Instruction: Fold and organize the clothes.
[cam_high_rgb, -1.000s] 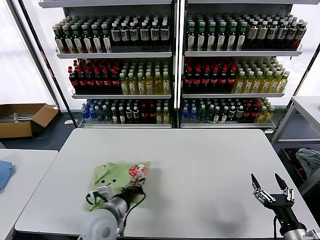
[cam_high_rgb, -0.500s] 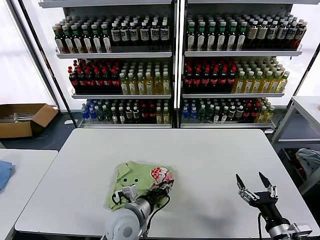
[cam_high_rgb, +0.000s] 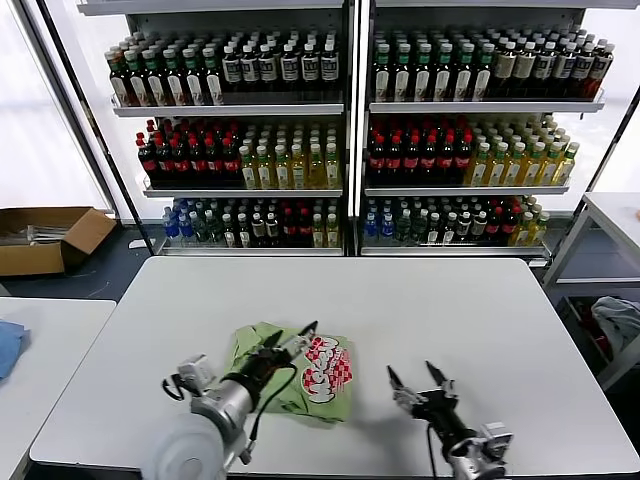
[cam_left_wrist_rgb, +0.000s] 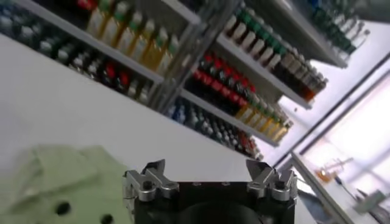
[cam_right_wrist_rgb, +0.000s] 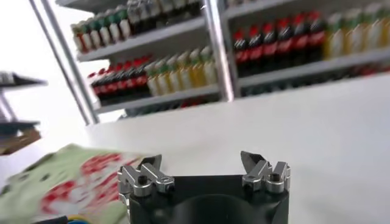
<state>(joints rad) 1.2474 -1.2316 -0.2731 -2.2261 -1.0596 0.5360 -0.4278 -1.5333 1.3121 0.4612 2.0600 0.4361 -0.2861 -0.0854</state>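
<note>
Hovering spread over the shirt (cam_high_rgb: 300, 370), left claw (cam_high_rgb: 290, 343); right claw (cam_high_rgb: 420, 380) spread beside.

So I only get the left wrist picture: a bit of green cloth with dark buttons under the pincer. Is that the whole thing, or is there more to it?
Observer: There's more. The head view shows the shirt as a mostly flat, rough rectangle on a white table, with a red-and-white checkered patch on the side towards the right arm.
Operator: Is there a second arm, then?
Observer: Yes. The right pincer is open over bare table beside the shirt, not touching it.
Operator: And where is mine over the shirt?
Observer: The left pincer is open over the middle of the shirt, right next to the checkered patch.
</note>
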